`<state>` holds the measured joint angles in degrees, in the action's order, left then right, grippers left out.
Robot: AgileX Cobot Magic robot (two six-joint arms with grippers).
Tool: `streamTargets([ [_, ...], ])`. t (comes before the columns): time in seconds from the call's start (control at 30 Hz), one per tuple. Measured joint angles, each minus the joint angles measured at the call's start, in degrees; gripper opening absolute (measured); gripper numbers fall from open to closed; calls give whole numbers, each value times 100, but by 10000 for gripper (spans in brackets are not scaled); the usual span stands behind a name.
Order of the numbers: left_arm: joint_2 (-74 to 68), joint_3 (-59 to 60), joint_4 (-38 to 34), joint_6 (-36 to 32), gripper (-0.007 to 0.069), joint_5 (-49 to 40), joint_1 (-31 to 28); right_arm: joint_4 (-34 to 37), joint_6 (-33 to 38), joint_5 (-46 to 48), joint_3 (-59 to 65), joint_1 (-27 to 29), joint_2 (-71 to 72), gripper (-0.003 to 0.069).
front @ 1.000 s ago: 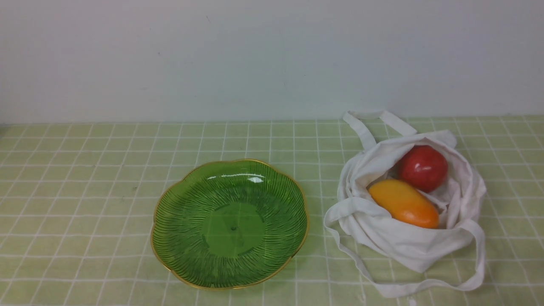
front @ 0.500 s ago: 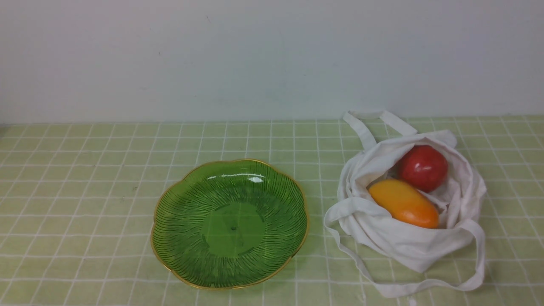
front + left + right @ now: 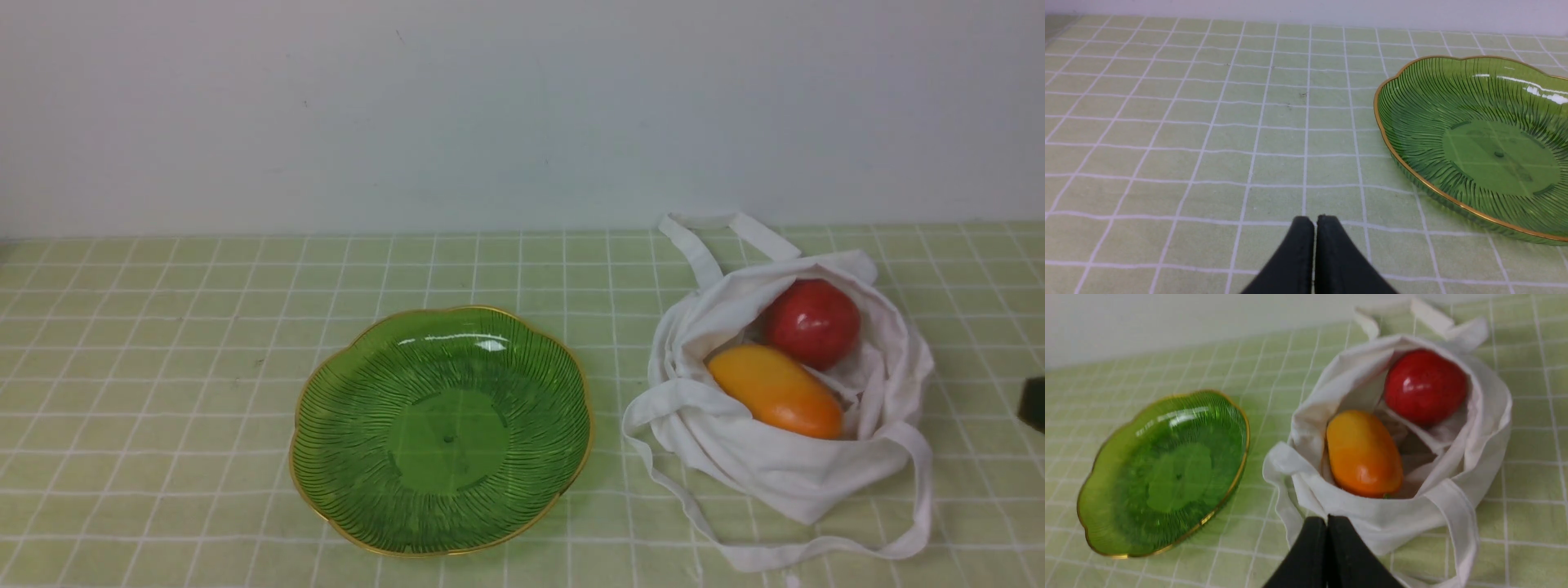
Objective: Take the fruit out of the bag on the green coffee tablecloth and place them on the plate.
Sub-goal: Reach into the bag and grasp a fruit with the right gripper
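Note:
A white cloth bag point(image 3: 759, 457) lies open at the right of the green checked tablecloth point(image 3: 163, 367). Inside it rest an orange-yellow mango point(image 3: 775, 390) and a red apple point(image 3: 812, 322). The green glass plate point(image 3: 326, 457) with a gold rim sits empty to the left of the bag. In the right wrist view my right gripper point(image 3: 1327, 519) is shut with nothing in it, above the near side of the bag point(image 3: 1388, 522), with the mango point(image 3: 1363, 453) and apple point(image 3: 1425, 386) beyond it. A dark tip of it point(image 3: 1033, 403) shows at the front view's right edge. My left gripper point(image 3: 1314, 220) is shut and empty over bare cloth, beside the plate point(image 3: 1392, 134).
A pale wall point(image 3: 522, 106) runs along the far edge of the cloth. The bag's long strap handles point(image 3: 816, 555) trail onto the cloth toward the front and the back point(image 3: 694, 245).
A dark part of the right gripper has come into the front view at the right edge. The bag, fruit and plate have not moved.

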<state>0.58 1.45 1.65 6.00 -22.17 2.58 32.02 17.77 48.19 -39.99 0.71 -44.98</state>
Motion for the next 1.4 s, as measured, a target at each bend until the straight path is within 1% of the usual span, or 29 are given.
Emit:
streamTargets([
  [0.07, 0, 0, 0, 0, -8, 0, 0, 42, 205, 152, -194, 0, -346, -10],
  [0.1, 0, 0, 0, 0, -8, 0, 0, 180, 459, 290, -474, -55, -929, 1],
  [0.13, 0, 0, 0, 0, -8, 0, 0, 180, 487, 303, -499, -66, -990, 3],
  [0.2, 0, 0, 0, 0, -8, 0, 0, 502, 876, 452, -792, -340, -1740, 50],
  [0.27, 0, 0, 0, 0, -8, 0, 0, 584, 1013, 471, -893, -479, -1967, 73],
  [0.3, 0, 0, 0, 0, -8, 0, 0, 619, 1157, 480, -1049, -682, -2257, 112],
  [0.37, 0, 0, 0, 0, -8, 0, 0, 557, 1203, 504, -1341, -931, -2669, 185],
  [0.4, 0, 0, 0, 0, -8, 0, 0, 543, 1203, 504, -1371, -968, -2705, 193],
  [0.43, 0, 0, 0, 0, -8, 0, 0, 367, 1203, 504, -1593, -1066, -2984, 255],
  [0.47, 0, 0, 0, 0, -8, 0, 0, 339, 1203, 504, -1649, -1089, -3052, 271],
  [0.57, 0, 0, 0, 0, -8, 0, 0, -248, 1203, 424, -2064, -1180, -3648, 428],
  [0.6, 0, 0, 0, 0, -8, 0, 0, -248, 1203, 409, -2079, -1180, -3676, 435],
  [0.63, 0, 0, 0, 0, -8, 0, 0, -450, 1159, 252, -2177, -1191, -3888, 497],
  [0.67, 0, 0, 0, 0, -8, 0, 0, -516, 1104, 157, -2224, -1191, -3988, 532],
  [0.7, 0, 0, 0, 0, -8, 0, 0, -531, 1104, 132, -2224, -1191, -4012, 532],
  [0.77, 0, 0, 0, 0, -8, 0, 0, -686, 910, -253, -2303, -1191, -4313, 603],
  [0.9, 0, 0, 0, 0, -8, 0, 0, -836, 727, -679, -2313, -1191, -4696, 650],
  [1.4, 0, 0, 0, 0, -8, 0, 0, -878, 686, -870, -2348, -1191, -5844, 651],
])
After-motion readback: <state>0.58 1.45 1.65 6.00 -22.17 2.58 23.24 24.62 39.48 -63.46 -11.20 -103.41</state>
